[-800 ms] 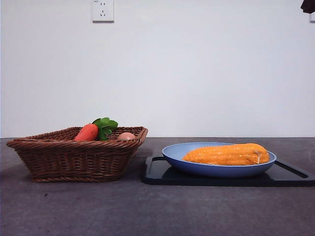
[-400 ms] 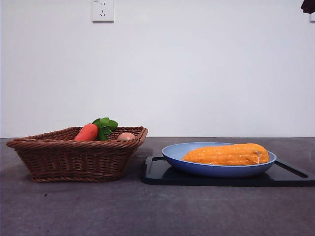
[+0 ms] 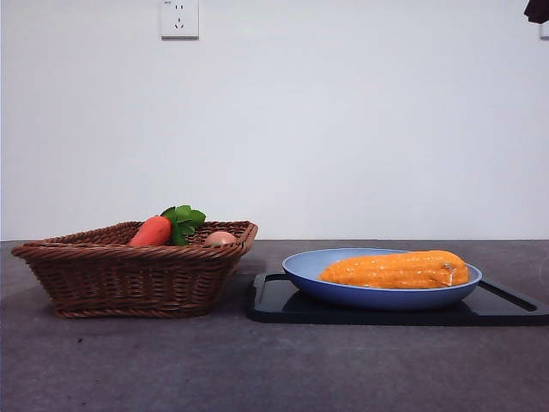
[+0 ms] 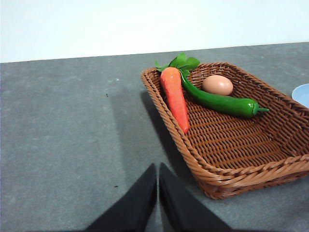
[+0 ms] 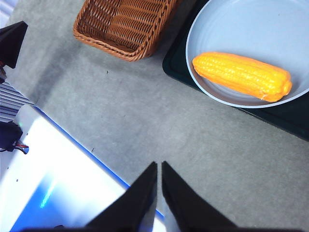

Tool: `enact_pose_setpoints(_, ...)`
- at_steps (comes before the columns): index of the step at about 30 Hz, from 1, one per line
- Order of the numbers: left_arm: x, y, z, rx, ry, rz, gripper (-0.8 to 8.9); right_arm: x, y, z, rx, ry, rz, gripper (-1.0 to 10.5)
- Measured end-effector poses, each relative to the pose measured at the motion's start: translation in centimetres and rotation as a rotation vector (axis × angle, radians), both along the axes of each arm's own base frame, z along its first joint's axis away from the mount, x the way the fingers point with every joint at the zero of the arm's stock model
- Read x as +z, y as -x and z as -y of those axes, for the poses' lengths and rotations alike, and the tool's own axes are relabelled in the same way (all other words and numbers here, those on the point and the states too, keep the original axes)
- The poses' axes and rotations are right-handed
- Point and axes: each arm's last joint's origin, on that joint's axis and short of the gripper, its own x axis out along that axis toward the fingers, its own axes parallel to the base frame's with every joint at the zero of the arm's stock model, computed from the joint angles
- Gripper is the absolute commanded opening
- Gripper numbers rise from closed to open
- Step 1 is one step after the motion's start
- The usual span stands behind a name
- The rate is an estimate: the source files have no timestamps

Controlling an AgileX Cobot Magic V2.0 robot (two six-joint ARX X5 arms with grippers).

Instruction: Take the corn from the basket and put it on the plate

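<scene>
The corn (image 3: 397, 269) (image 5: 242, 76), a long yellow-orange cob, lies on its side in the light-blue plate (image 3: 300, 267) (image 5: 227, 29), free of any gripper. To the left stands the brown wicker basket (image 3: 129, 276) (image 4: 231, 145) (image 5: 123, 24). My left gripper (image 4: 158, 169) is shut and hangs over bare table just outside the basket's near corner. High above the table in front of the plate, my right gripper (image 5: 159, 166) is shut too, with nothing in it. The front view shows only a black arm tip (image 3: 538, 10) at its top right corner.
The basket holds a carrot (image 4: 175, 96) (image 3: 153, 231) with green leaves, a green pepper (image 4: 219, 102) and a tan egg (image 4: 217, 85) (image 3: 220, 238). A flat black tray (image 3: 283, 302) (image 5: 176, 65) lies under the plate. In the right wrist view, the table's front edge (image 5: 77, 145) runs near that gripper.
</scene>
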Motion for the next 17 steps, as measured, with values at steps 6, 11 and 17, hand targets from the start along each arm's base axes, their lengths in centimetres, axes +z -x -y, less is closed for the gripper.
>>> enact_pose_setpoints(6,0.00,0.00,0.00,0.000,0.006,-0.001,0.08,0.00,0.00,0.00,0.000,0.000,0.000,0.0)
enact_pose_setpoints(11,0.01,0.00,0.00,0.000,0.006,-0.001,0.08,0.00,0.00,0.00,0.000,0.000,0.000,0.0)
enact_pose_setpoints(17,0.00,0.00,0.00,0.000,0.006,-0.001,0.08,0.00,0.00,0.00,0.000,0.000,0.000,0.0)
